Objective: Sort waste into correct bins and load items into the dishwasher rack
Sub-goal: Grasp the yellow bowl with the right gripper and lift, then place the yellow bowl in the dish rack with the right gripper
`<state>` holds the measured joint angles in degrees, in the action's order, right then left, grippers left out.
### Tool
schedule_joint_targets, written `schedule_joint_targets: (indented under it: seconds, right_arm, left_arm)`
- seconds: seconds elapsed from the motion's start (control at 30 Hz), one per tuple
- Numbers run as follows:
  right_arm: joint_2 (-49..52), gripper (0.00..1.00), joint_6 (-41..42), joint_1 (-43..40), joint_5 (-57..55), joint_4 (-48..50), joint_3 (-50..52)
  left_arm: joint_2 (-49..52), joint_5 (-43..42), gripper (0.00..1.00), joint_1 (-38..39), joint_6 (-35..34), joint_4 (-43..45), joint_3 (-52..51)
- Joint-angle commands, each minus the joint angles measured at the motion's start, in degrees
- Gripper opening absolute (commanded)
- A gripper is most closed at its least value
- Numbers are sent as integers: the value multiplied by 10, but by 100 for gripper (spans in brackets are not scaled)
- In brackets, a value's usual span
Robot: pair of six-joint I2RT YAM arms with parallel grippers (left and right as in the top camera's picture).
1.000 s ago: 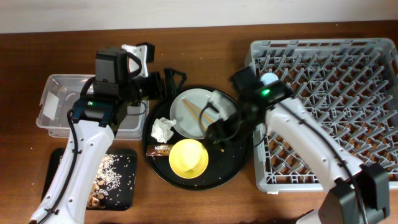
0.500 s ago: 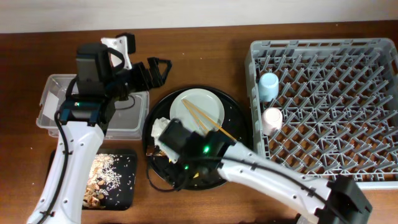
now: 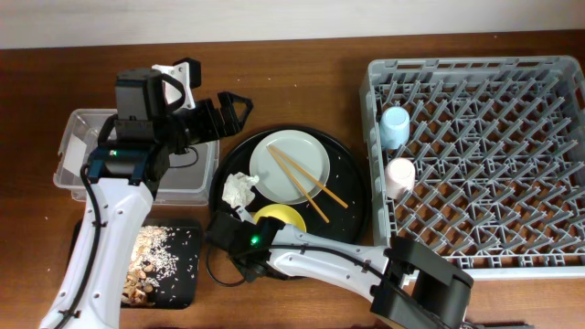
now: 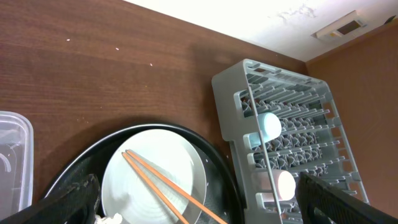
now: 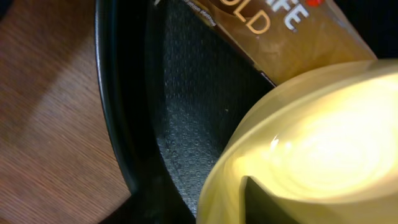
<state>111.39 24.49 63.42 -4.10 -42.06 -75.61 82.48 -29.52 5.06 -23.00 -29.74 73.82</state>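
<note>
My right gripper (image 3: 245,245) is at the lower left of the round tray. In the right wrist view it (image 5: 214,205) is closing on the rim of the yellow bowl (image 5: 311,137), one finger inside; the bowl also shows from overhead (image 3: 281,217). The brown-gold wrapper (image 5: 280,31) lies beside the bowl. My left gripper (image 3: 228,108) is open and empty above the tray's far-left edge, also in the left wrist view (image 4: 208,202). The white napkin (image 3: 239,190) lies left of the plate (image 3: 292,157), which carries the chopsticks (image 3: 306,181). The blue cup (image 3: 395,123) and pink cup (image 3: 399,174) sit in the rack (image 3: 494,146).
The clear tub (image 3: 78,151) stands at the left under my left arm. The flat black tray (image 3: 187,265) at the front left holds beige food scraps (image 3: 155,251). The round black tray (image 3: 352,196) sits between the tub and the rack.
My right arm has swung from the round tray's right side across to its lower left, over the bowl and wrapper. My left arm has drawn back a little to the left.
</note>
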Motion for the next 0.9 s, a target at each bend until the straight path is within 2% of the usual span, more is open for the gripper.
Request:
schedule_joint_targets:
  seconds: [0.0,0.03,0.07,0.23,0.33,0.47,0.5,0.53,0.63,0.7,0.73,0.8,0.87]
  right_arm:
    - [2,15,4,3,-12,1,5]
    - [2,7,4,3,-12,1,4]
    - [-1,4,4,2,-11,-2,1]
    - [-56,4,-4,-13,-11,-77,-59]
    - [-100,4,-7,-27,-11,-161,-114]
    - [-212,4,-82,-95,-4,-212,-168]
    - [-243,4,-86,-131,-2,-216,-170]
    - [-279,4,-126,-188,37,-216,-170]
    - [-337,4,-221,-407,191,-211,-170]
    - [-320,4,-293,-604,355,-198,-170]
    - [-311,4,-307,-642,393,-192,-170]
    - [-254,4,-352,-763,539,-156,-170]
    - [-191,4,-393,-827,648,-131,-170]
  left_arm:
    - [-7,0,99,0,1,1,5]
    - [-7,0,99,0,1,1,5]
    - [-7,0,99,0,1,1,5]
    - [-7,0,99,0,1,1,5]
    - [-7,0,99,0,1,1,5]
    - [-7,0,99,0,1,1,5]
    - [-7,0,99,0,1,1,5]
    - [-7,0,99,0,1,1,5]
    - [-7,0,99,0,1,1,5]
    - [-7,0,99,0,1,1,5]
    - [-7,0,99,0,1,1,5]
    - [-7,0,99,0,1,1,5]
    - [-7,0,99,0,1,1,5]
